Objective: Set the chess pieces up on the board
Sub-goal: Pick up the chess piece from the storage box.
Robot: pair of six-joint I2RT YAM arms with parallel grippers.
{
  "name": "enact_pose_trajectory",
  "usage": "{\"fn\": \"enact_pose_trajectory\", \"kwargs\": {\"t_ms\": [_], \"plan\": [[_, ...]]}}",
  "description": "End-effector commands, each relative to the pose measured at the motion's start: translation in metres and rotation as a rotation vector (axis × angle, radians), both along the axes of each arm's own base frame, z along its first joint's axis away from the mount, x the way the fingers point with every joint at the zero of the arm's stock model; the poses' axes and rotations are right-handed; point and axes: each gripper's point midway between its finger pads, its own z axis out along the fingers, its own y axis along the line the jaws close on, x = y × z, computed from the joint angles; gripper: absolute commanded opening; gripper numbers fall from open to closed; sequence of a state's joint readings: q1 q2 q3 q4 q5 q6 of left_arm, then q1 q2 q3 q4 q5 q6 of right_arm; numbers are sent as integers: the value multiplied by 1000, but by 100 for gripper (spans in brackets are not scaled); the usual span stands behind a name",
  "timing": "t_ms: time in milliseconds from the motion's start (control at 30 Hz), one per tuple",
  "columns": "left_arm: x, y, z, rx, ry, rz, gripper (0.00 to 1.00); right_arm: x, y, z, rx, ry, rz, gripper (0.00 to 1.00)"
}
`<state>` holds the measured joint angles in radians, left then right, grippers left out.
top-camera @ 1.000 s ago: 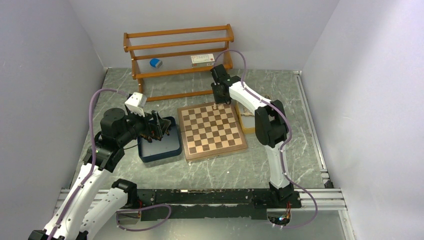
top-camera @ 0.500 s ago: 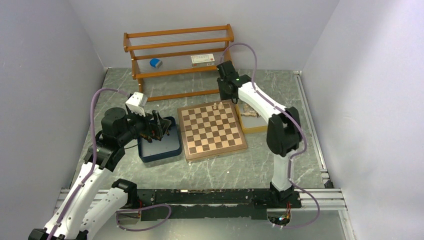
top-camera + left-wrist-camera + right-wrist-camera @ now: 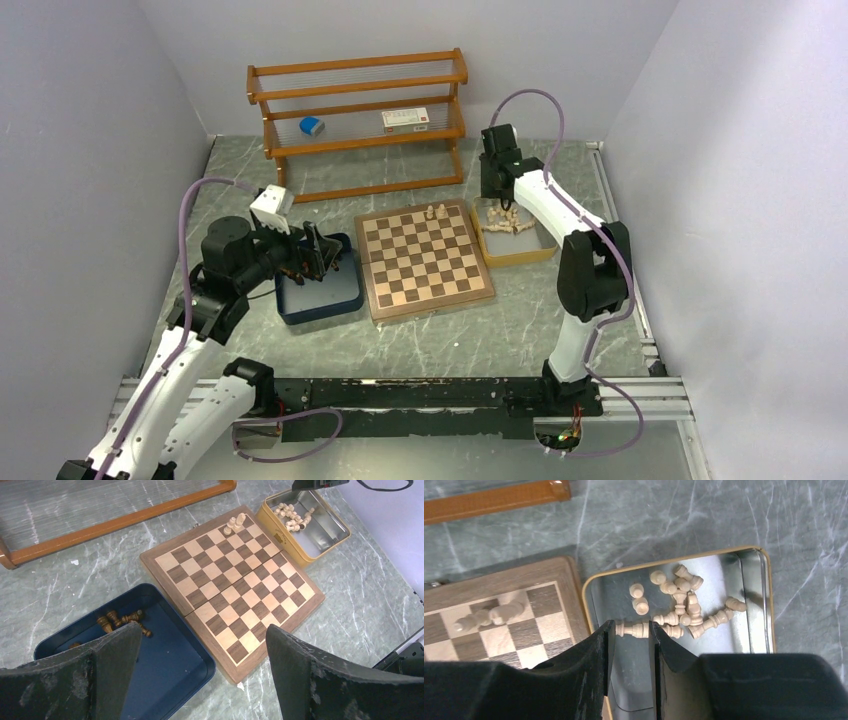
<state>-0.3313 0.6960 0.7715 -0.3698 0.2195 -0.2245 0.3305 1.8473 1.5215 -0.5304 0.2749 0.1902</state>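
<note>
The board [image 3: 425, 258] lies mid-table, with two or three cream chess pieces [image 3: 434, 212] standing close together at its far edge; the left wrist view shows these cream pieces [image 3: 235, 522] too. My right gripper [image 3: 630, 624] hovers over the yellow tray [image 3: 589, 605], open by a narrow gap with nothing in it. A cream piece [image 3: 634, 628] lies flat just beyond its fingertips, beside several more [image 3: 684, 605]. My left gripper [image 3: 202, 635] hangs wide open and empty above the navy tray [image 3: 165, 665], where dark pieces [image 3: 122, 620] lie at the far end.
A wooden shelf rack [image 3: 355, 110] stands at the back, holding a blue object [image 3: 312, 125] and a white box [image 3: 404, 119]. The navy tray [image 3: 325, 300] touches the board's left side and the yellow tray [image 3: 520, 258] sits at its right. Walls enclose the marble table.
My right arm left the board's far edge, where cream pieces now stand free, and swung right to hover over the yellow tray. The left arm has not moved.
</note>
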Motion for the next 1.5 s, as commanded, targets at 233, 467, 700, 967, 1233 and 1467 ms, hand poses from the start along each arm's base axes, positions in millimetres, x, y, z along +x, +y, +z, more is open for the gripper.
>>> {"fn": "enact_pose_trajectory", "kwargs": {"t_ms": [233, 467, 700, 967, 1233, 1467], "plan": [[-2, 1, 4, -5, -25, 9, 99, 12, -15, -46, 10, 18, -41, 37], [-1, 1, 3, -3, -20, 7, 99, 11, -23, -71, 19, 61, -51, 36], [0, -1, 1, -3, -14, 3, 98, 10, -27, -87, 20, 93, -55, 35], [1, -1, -1, -1, -6, 0, 98, 10, -28, -92, 19, 105, -55, 33], [1, -1, -1, 1, -5, 2, 99, 4, -26, -96, 28, 128, -45, 32], [1, -1, -1, -1, -6, 2, 99, 0, -27, -95, 27, 131, -48, 28]]}}
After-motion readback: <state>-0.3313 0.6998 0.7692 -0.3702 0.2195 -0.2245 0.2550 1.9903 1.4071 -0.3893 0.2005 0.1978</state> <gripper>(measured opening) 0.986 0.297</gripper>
